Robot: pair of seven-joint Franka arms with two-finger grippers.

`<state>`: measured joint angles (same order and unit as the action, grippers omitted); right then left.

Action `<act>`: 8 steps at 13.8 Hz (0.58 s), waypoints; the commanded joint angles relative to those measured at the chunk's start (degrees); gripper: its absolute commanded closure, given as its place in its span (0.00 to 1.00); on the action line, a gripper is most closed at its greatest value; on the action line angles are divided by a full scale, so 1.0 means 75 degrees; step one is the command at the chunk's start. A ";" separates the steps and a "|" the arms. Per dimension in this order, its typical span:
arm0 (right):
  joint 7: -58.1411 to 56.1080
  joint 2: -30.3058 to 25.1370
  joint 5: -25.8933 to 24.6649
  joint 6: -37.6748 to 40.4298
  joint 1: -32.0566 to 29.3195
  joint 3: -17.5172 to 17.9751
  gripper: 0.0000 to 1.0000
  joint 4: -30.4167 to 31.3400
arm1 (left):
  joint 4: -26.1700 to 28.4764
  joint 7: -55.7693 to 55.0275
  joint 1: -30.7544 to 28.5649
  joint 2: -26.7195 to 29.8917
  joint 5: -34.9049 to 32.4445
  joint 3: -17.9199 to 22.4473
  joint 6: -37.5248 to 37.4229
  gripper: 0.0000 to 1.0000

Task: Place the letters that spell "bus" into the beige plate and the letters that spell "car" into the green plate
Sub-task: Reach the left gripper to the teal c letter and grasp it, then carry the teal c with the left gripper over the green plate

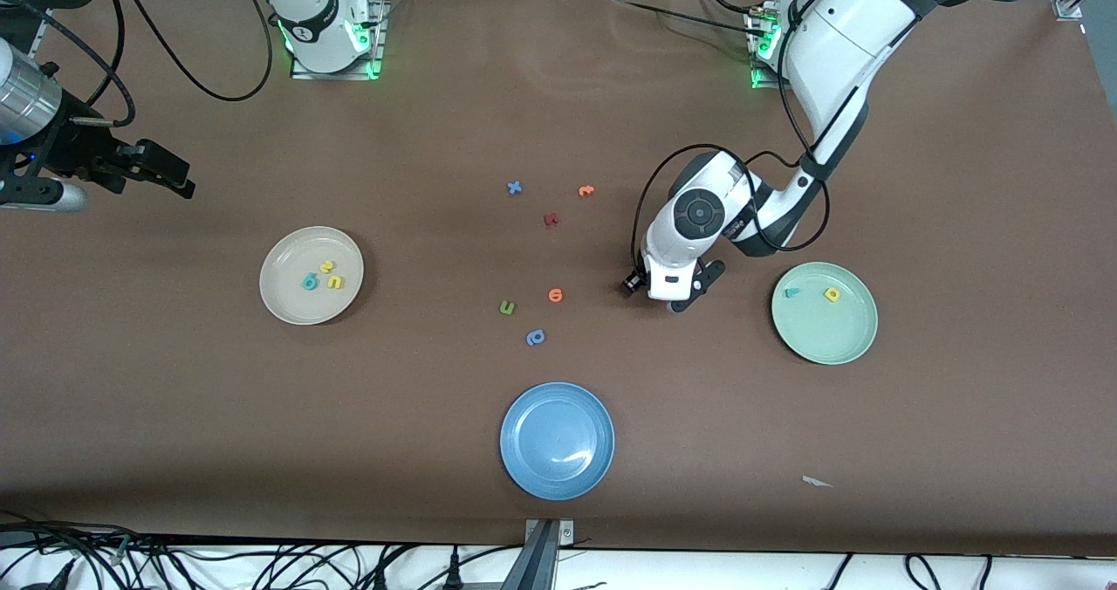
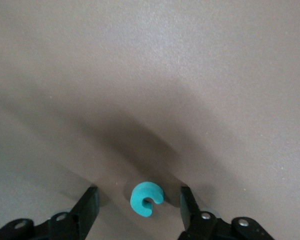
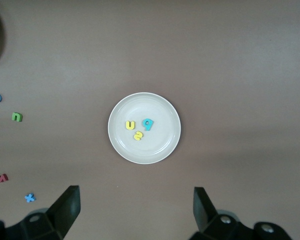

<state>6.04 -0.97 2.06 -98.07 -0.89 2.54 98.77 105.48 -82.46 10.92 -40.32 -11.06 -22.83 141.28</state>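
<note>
A teal "c" [image 2: 146, 198] lies flat on the brown table between the fingers of my left gripper [image 2: 139, 194], with a gap on each side. That gripper [image 1: 656, 297] is down at the table beside the green plate [image 1: 825, 337], which holds a teal "r" [image 1: 791, 292] and a yellow "a" [image 1: 832, 294]. The "c" is hidden in the front view. The beige plate [image 1: 288, 300] holds a teal "b" [image 1: 310, 282], a yellow "s" [image 1: 327, 266] and a yellow "u" [image 1: 335, 283]. My right gripper [image 1: 170, 177] waits open above the table at the right arm's end, looking down on the beige plate [image 3: 160, 145].
An empty blue plate [image 1: 557, 450] sits nearest the front camera. Loose letters lie mid-table: a blue "x" [image 1: 515, 188], an orange one [image 1: 586, 191], a dark red one [image 1: 551, 219], another orange one [image 1: 556, 295], a green one [image 1: 507, 308] and a blue one [image 1: 535, 338].
</note>
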 commanded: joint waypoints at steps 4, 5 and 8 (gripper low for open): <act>-0.0044 0.0048 0.0124 -0.0026 -0.0151 0.0118 0.00 -0.0091 | -0.0212 -0.0232 0.0161 -0.0238 -0.0248 0.0114 0.0018 0.53; -0.0032 0.0048 0.0124 -0.0026 -0.0151 0.0118 0.00 -0.0091 | -0.0200 -0.0243 0.0161 -0.0238 -0.0341 0.0161 0.0018 0.56; -0.0009 0.0048 0.0100 -0.0073 -0.0139 0.0130 0.00 -0.0103 | -0.0200 -0.0243 0.0149 -0.0238 -0.0401 0.0173 0.0018 0.67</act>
<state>6.04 -0.74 2.06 -98.53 -1.09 2.63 98.74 104.68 -82.81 11.28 -40.30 -11.26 -22.72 141.26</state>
